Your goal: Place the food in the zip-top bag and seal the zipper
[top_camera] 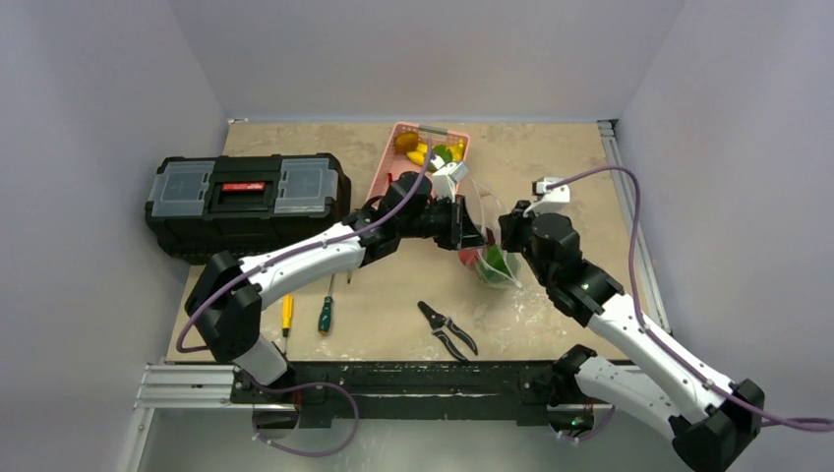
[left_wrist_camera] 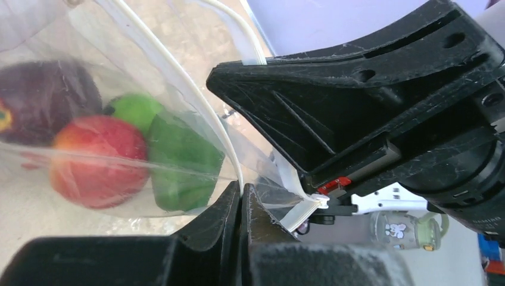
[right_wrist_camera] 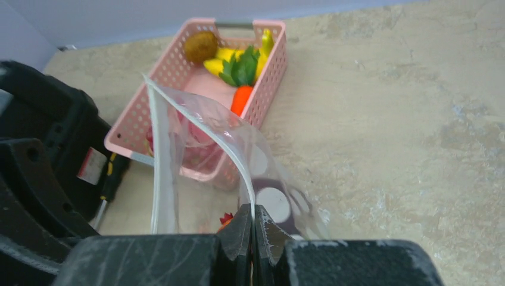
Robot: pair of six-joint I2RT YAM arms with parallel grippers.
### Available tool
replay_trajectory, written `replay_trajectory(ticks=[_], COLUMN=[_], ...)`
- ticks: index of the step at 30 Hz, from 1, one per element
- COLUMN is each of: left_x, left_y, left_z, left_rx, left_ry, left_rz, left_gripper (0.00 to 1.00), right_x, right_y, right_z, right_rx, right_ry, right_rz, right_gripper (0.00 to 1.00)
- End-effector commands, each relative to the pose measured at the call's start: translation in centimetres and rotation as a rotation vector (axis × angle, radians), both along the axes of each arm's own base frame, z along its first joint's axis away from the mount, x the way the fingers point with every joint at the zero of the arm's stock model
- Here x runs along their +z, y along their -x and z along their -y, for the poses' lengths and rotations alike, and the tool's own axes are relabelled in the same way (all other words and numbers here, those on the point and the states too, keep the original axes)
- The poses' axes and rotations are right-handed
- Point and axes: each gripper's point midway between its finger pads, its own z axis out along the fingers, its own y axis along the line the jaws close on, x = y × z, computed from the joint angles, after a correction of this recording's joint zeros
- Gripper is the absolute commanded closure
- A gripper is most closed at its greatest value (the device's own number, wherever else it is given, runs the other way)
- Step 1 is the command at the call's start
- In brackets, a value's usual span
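Your left claw (left_wrist_camera: 241,199) is clamped shut on the zipper (left_wrist_camera: 202,113); your right claw (right_wrist_camera: 253,220) pinches the other strip opposite. Between them the zip-top bag (top_camera: 482,206) stands midway across the surface (top_camera: 580,167), just beside the pink basket (top_camera: 393,162) at the far edge, holding red, maroon and green food (left_wrist_camera: 98,161).

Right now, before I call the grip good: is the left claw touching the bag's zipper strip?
Touching. The left wrist view shows the left claw shut on the white zipper strip, which runs down right between its fingertips.
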Motion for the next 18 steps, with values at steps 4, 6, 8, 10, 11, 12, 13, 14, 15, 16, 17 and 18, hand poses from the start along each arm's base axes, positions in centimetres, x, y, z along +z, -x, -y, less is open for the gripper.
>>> replay_trajectory(ticks=[4, 6, 8, 10, 11, 12, 13, 14, 15, 16, 17, 18], left_x=[9.1, 7.9, 5.1, 2.6, 1.7, 1.2, 1.1, 1.1, 1.6, 2.2, 2.8, 3.4], left_y=[1.0, 0.3, -0.9, -1.3, -1.3, -1.1, -1.0, -1.0, -0.9, -0.8, -0.8, -0.8], left_z=[-0.3, -0.6, -1.0, -0.9, -0.7, -0.4, -0.2, 0.0, 0.1, 0.1, 0.1, 0.0], left_rx=[0.0, 0.052, 0.114, 0.104, 0.088, 0.062, 0.046, 0.039, 0.032, 0.025, 0.022, 0.021], left_ry=[0.186, 0.16, 0.098, 0.056, 0.05, 0.055, 0.063, 0.068, 0.08, 0.092, 0.1, 0.104], left_rz=[0.155, 0.137, 0.055, -0.042, -0.08, -0.105, -0.112, -0.111, -0.096, -0.075, -0.051, -0.032], left_gripper=[1.0, 1.0, 1.0, 1.0, 1.0, 1.0, 1.0, 1.0, 1.0, 1.0, 1.0, 1.0], right_x=[11.0, 9.9, 7.8, 5.3, 4.1, 3.0, 2.3, 1.8, 1.8, 2.2, 2.9, 3.6], right_y=[2.4, 1.9, 1.1, 0.3, 0.0, -0.3, -0.5, -0.6, -0.7, -0.6, -0.5, -0.3], right_z=[1.9, 2.4, 2.2, 2.0, 1.9, 1.8, 1.7, 1.6, 1.5, 1.3, 1.3, 1.2], right_rx=[-0.003, -0.045, -0.069, -0.091, -0.1, -0.108, -0.113, -0.114, -0.108, -0.1, -0.093, -0.084], right_ry=[-0.17, -0.152, -0.126, -0.094, -0.077, -0.06, -0.047, -0.039, -0.038, -0.043, -0.057, -0.069], right_rz=[0.276, 0.258, 0.211, 0.156, 0.128, 0.099, 0.079, 0.063, 0.06, 0.063, 0.078, 0.095], right_gripper=[1.0, 1.0, 1.0, 1.0, 1.0, 1.0, 1.0, 1.0, 1.0, 1.0, 1.0, 1.0])
